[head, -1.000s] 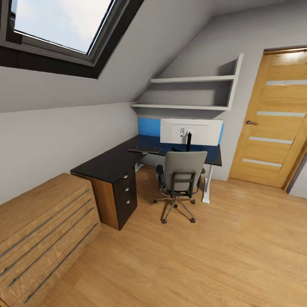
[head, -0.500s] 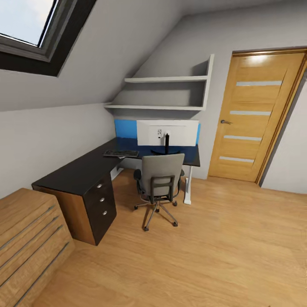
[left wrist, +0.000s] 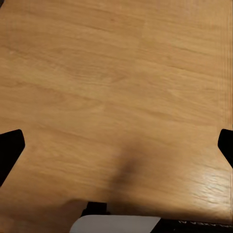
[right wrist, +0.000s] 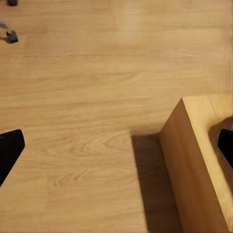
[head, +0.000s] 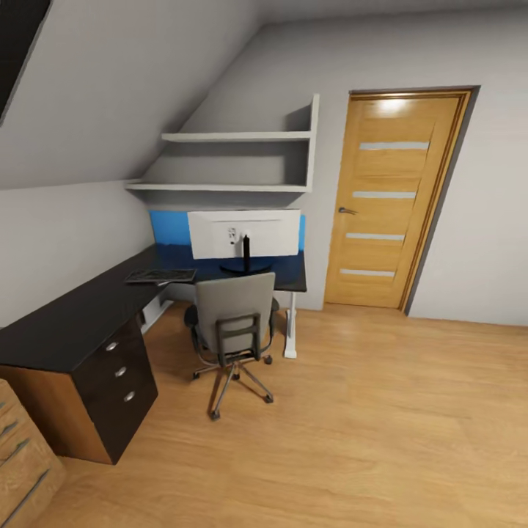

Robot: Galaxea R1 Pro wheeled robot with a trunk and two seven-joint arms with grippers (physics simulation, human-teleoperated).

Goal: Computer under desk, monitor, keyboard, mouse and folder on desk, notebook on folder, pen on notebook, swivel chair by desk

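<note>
In the head view the black L-shaped desk runs along the left wall and turns under the shelves. The monitor stands on its far end, white back toward me. A dark keyboard lies on the desk to the monitor's left. The grey swivel chair stands in front of the desk with its backrest toward me, hiding its seat and anything on it. My left gripper is open above bare wood floor. My right gripper is open too, over floor beside a wooden block.
A wooden door is shut in the far wall, right of the desk. Two white shelves hang above the monitor. Desk drawers face me at near left, a wooden dresser corner beside them. A chair caster shows in the right wrist view.
The camera has swung right: the skylight has slid out of the picture, and desk, chair and door sit further left. The things themselves have not moved.
</note>
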